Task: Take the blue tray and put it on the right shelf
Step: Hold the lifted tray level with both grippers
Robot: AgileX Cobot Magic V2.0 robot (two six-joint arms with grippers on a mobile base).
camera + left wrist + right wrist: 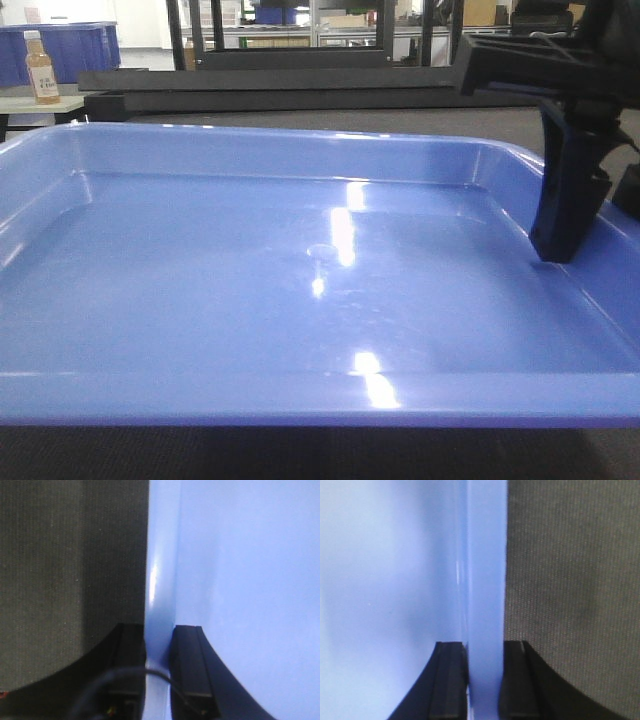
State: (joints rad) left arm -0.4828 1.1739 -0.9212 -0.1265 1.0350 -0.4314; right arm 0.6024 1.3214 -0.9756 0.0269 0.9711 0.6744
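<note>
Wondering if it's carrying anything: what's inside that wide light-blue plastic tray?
Nothing loose: the light-blue plastic tray has a bare glossy floor. The left pincer and right pincer each put one black finger inside a side wall, hiding small patches.

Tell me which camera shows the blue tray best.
The front-facing view: it shows nearly the whole blue tray, floor and rim. Each wrist view shows only a strip of its rim, gripped by the left tool or the right tool.
</note>
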